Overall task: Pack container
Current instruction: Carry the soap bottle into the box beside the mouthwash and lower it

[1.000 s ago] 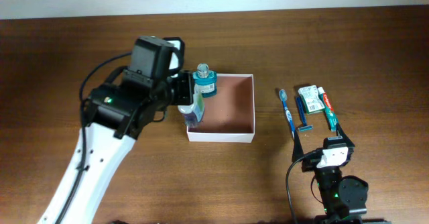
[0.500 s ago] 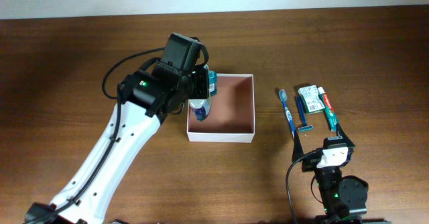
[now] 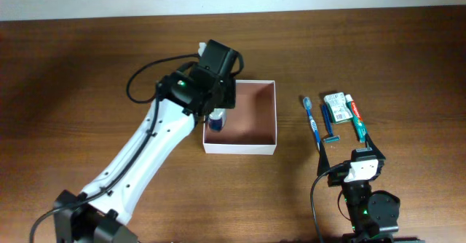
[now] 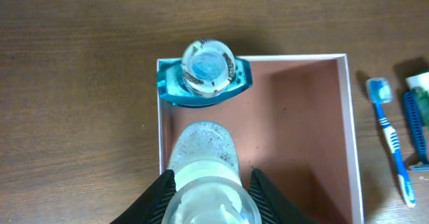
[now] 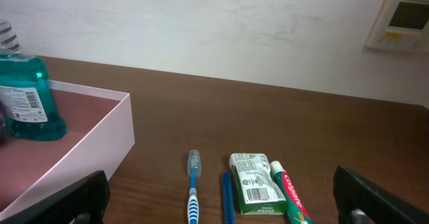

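Two arms work at one desk (image 3: 73, 68). The container (image 3: 240, 148) sits at mid-desk, and the left arm reaches over its left wall.

**Left tool.** The left tool (image 4: 208, 204) pinches a clear bottle (image 4: 201, 157) between its two dark fingers (image 4: 157, 197). The bottle is held just inside the left wall. Whether its base touches the floor cannot be told.

**Edges and room.**
- A teal mouthwash (image 4: 204, 73) stands upright in the far-left corner, against both walls and just beyond the held bottle.
- To the right of both bottles, the reddish-brown floor shows bare as far as the right wall.
- A strip of bare desk separates that wall from the toothbrush (image 3: 312, 121).
- The razor (image 3: 327, 123), packet (image 3: 336, 107) and toothpaste (image 3: 356, 118) lie close together to the right of the toothbrush.

**Right tool.** The right tool (image 5: 220, 177) sits at the near desk edge with its fingers spread wide, holding nothing. It is near those four items.

**Views compared.**
- Overhead, the left arm covers the mouthwash and most of the held bottle.
- The left wrist view shows both bottles from above, along with the container's corners.
- The right wrist view alone shows the mouthwash label and the height of the container wall.
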Motion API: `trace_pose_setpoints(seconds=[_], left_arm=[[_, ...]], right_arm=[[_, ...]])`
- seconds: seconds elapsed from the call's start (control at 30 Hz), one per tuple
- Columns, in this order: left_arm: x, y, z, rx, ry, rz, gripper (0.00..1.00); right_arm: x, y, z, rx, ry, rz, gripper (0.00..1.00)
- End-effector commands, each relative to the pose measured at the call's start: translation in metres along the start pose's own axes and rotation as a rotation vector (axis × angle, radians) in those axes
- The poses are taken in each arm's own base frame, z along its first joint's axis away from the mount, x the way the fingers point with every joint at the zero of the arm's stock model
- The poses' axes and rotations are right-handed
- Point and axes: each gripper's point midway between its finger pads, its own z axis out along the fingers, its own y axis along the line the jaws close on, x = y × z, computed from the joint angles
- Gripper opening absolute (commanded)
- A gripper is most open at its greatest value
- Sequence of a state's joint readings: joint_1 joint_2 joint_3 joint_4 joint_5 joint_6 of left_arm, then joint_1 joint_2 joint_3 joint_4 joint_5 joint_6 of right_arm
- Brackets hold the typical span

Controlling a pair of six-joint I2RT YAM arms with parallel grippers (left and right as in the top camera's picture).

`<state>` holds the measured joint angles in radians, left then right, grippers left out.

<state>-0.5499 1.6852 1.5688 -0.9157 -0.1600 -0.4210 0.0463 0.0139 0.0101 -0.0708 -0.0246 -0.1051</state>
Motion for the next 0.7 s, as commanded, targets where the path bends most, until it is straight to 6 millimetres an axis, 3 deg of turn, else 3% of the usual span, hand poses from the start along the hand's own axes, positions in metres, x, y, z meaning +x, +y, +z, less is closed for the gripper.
trace_pose_setpoints(seconds=[0.0, 0.67], left_arm=[[-0.016, 0.0, -0.008, -0.019, -0.057, -0.016, 0.35], [-0.006, 0.0, 0.024, -0.053, 0.001, -0.003, 0.35]], right_arm=[[0.001, -0.001, 0.0, 0.002, -0.001, 0.001, 0.98], [0.001, -0.001, 0.0, 0.002, -0.002, 0.001, 0.98]])
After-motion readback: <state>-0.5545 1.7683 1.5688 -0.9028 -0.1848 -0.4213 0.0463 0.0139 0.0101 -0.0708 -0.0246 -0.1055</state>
